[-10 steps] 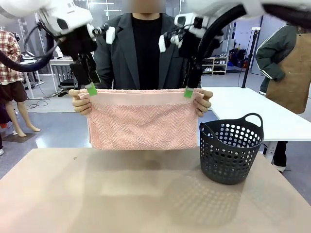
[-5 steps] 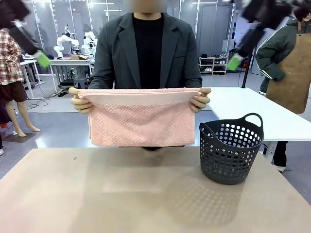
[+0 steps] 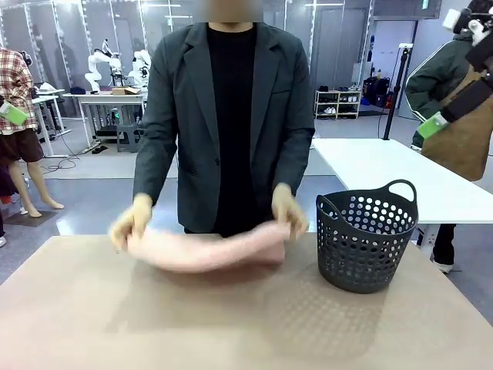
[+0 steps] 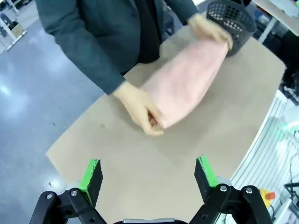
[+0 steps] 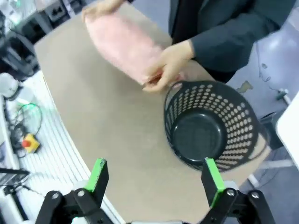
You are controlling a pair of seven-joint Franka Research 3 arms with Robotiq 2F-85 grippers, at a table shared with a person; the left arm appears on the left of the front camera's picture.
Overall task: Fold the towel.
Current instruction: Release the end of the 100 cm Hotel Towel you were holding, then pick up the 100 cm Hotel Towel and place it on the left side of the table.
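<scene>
Both of mine are spread wide, nothing between the pads: left end effector [image 4: 148,176] and right end effector [image 5: 155,179] hang high over the worktop [image 3: 231,324]. The towel [image 3: 204,250] is a blurry pink bundle down at the far side, gripped by the person's hands [image 3: 129,225], beside the basket [image 3: 366,239]. I can't make out its folds. My right wrist view looks down into the basket, while the front view crops my arms.

**Both grippers open and empty, held high at the sides**

The left gripper [image 4: 148,176] hangs high over the near left, looking down, its green-padded fingers [image 4: 91,179] spread wide with nothing between them. The right gripper [image 5: 155,179] hangs high over the near right, jaws equally wide and empty. From the front, its green pad [image 3: 433,124] shows at upper right.
</scene>
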